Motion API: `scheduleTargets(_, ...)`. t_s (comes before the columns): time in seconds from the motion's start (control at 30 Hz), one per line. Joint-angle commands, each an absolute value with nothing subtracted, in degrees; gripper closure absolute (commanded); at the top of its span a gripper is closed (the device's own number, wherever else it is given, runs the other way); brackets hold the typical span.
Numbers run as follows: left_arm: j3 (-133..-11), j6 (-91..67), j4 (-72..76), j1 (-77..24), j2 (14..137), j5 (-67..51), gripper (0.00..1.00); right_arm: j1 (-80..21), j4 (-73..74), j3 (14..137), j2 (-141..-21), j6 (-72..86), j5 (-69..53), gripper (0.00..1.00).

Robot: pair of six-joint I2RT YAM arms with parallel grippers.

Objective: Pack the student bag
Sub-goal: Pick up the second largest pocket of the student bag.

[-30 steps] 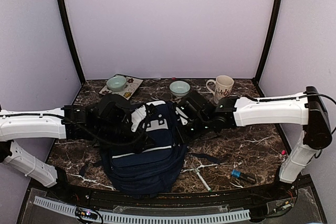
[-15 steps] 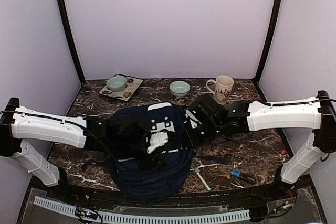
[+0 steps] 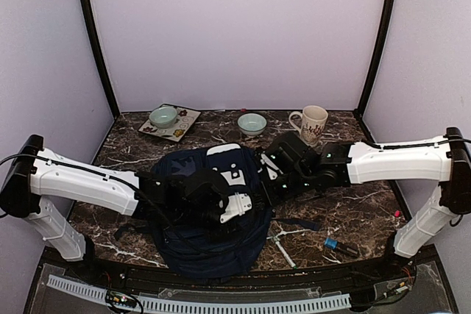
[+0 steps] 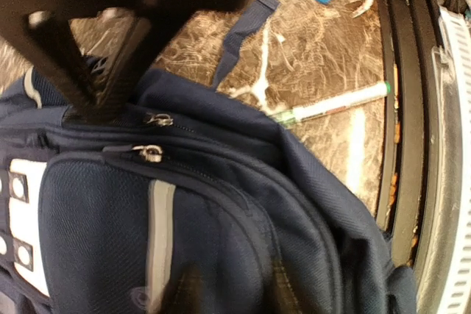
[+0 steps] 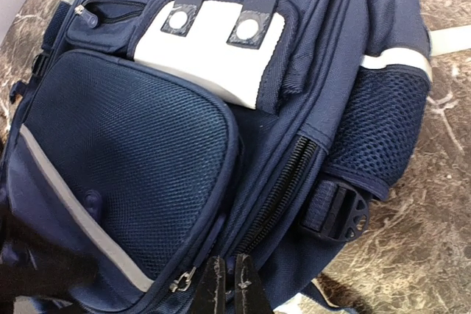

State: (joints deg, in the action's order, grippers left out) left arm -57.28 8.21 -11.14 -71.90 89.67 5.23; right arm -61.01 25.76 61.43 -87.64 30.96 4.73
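The student bag [image 3: 210, 237], navy with thin white stripes and a white patch [image 5: 213, 53], lies flat at the table's middle front. My left gripper [image 3: 224, 200] hovers low over its front; in the left wrist view its blurred fingers [image 4: 176, 292] stand apart on either side of a seam ridge of the bag [image 4: 221, 211]. My right gripper [image 3: 266, 182] is at the bag's right side. In the right wrist view its fingertips [image 5: 228, 284] are pinched together at the lower end of the main zipper [image 5: 283, 189], on what looks like the zipper pull.
Two pale green bowls [image 3: 163, 116] [image 3: 252, 123], a tray [image 3: 184, 126] and a white mug [image 3: 311, 123] stand at the back. A marker [image 3: 283, 250] [image 4: 331, 104] and a blue-handled tool [image 3: 340, 245] lie at the front right. A loose strap [image 4: 246, 27] trails on the marble.
The bag has shifted slightly right. My left gripper has moved right and toward the front over the bag. My right gripper shifted slightly right, then held still.
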Motion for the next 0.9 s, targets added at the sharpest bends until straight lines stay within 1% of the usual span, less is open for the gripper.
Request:
scheduleTargets(0.0, -58.58, 9.99, -8.56, -72.11, 88.62, 11.71, 0.8, -60.86, 26.77, 60.92, -85.39, 30.92, 4.66, 1.0)
scheduleTargets(0.1, -58.9, 10.23, -6.67, -72.12, 87.08, 14.9, 0.99, -60.9, 27.19, 60.89, -85.43, 30.85, 4.73, 1.0)
scheduleTargets(0.13, -59.22, 10.2, -6.58, -72.11, 86.76, 15.62, 1.0, -60.84, 27.35, 60.88, -85.47, 30.87, 4.74, 1.0)
scheduleTargets(0.43, -60.85, 6.92, -6.5, -71.99, 84.07, 19.52, 1.0, -60.71, 28.92, 61.02, -85.83, 30.85, 3.79, 1.0)
scheduleTargets(0.87, -60.78, 1.93, -5.56, -68.74, 83.41, 19.48, 1.0, -61.06, 28.56, 58.94, -81.92, 30.01, -4.5, 1.0)
